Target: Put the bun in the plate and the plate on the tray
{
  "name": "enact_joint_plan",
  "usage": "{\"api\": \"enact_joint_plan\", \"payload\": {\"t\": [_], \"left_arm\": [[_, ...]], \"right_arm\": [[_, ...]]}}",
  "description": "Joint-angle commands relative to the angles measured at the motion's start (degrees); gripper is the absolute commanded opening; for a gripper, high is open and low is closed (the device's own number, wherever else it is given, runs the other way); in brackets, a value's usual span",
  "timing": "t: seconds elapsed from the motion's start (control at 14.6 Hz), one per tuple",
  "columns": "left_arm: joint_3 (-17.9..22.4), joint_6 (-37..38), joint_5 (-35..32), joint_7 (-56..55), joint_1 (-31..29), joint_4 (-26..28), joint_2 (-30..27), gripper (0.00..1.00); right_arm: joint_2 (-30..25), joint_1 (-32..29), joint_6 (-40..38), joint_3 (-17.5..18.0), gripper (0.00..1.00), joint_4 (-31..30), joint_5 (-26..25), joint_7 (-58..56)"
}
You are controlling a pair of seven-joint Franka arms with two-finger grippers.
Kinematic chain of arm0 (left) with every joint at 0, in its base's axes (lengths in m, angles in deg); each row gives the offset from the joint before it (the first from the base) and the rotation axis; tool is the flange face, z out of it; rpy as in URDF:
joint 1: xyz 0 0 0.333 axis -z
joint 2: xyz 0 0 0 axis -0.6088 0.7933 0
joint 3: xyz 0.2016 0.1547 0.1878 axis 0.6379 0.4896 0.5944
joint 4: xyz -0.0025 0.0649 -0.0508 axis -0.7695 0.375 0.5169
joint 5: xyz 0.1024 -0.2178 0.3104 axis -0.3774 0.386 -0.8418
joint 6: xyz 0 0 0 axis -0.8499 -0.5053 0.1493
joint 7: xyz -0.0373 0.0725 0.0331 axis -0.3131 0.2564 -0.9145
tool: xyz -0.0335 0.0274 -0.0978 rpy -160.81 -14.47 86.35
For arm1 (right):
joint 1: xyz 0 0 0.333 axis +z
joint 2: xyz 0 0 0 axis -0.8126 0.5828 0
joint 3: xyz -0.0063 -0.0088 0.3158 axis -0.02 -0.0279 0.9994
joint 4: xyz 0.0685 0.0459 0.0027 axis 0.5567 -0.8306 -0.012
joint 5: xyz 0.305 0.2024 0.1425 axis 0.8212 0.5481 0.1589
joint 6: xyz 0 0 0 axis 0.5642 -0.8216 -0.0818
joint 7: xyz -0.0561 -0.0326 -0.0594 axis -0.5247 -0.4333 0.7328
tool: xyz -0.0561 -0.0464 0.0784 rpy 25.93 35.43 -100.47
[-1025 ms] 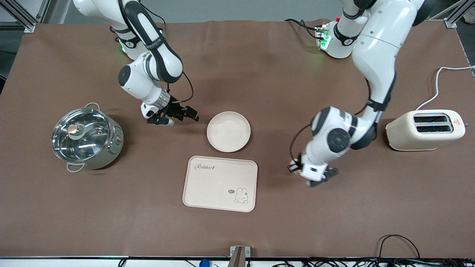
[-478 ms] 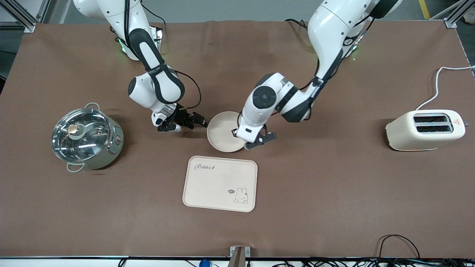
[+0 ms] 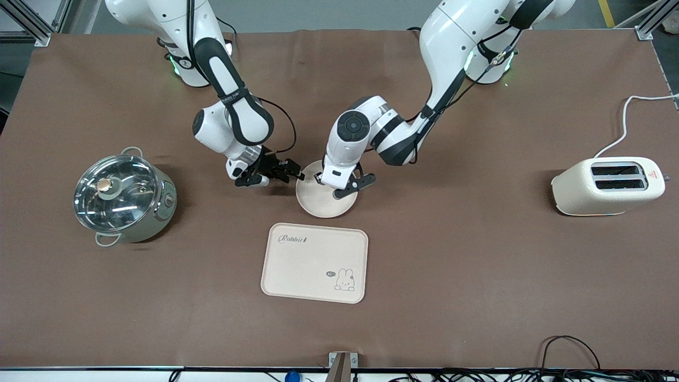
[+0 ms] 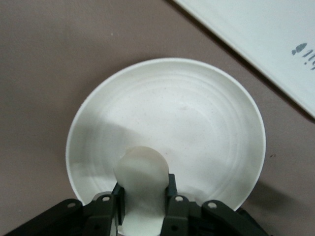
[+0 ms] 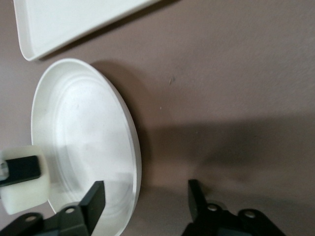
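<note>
Your left gripper (image 4: 142, 209) is clamped on the small cream-white bun (image 4: 141, 184) just over the round cream plate (image 3: 318, 204), near the desk's middle. Lower it to the plate's centre before you release. Your right gripper (image 5: 145, 201), its fingers apart, waits beside the rim; the cream rectangular tray (image 3: 314, 262) lies toward the front edge.

I see the small cream-white, smooth-domed bun (image 4: 141, 184) pinched in my left gripper (image 4: 143, 196), hanging over the round, shallow cream plate (image 3: 318, 204). That plate lies flat on the table, just beside the flat cream rectangular "Rabbit" tray (image 3: 314, 263), apart from it and farther from the front camera.
</note>
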Motion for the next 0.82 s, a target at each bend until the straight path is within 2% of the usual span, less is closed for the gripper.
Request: {"api": "enact_joint_plan", "payload": {"t": [0.0, 0.14, 0.27, 0.48, 0.61, 0.75], "left_arm": [[0.2, -1.4, 0.1, -1.5, 0.5, -0.7, 0.3, 1.00], [0.2, -1.2, -0.1, -1.6, 0.4, -3.3, 0.1, 1.00], [0.5, 1.8, -0.3, -1.6, -0.4, -5.2, -1.0, 1.00], [1.3, 11.1, -0.6, -0.9, -2.7, -10.8, -3.4, 1.00], [1.2, 18.3, -0.3, 2.8, -6.3, -13.7, -5.9, 1.00], [1.2, 20.5, -0.2, 8.2, -9.9, -13.9, -8.9, 1.00]], "right_arm": [[2.1, 0.9, 0.4, -0.3, 0.61, 1.7, 1.5, 0.2], [2.6, 0.9, 0.4, -0.3, 0.52, 2.3, 1.5, 0.2], [2.6, 0.9, 0.4, -0.3, 0.50, 2.5, 1.6, 0.3], [3.4, 0.9, 0.3, -0.3, 0.47, 2.9, 1.6, 0.3], [3.4, 0.9, 0.3, -0.3, 0.38, 3.2, 1.6, 0.4], [3.7, 0.9, 0.3, -0.3, 0.31, 3.3, 1.6, 0.4]]}}
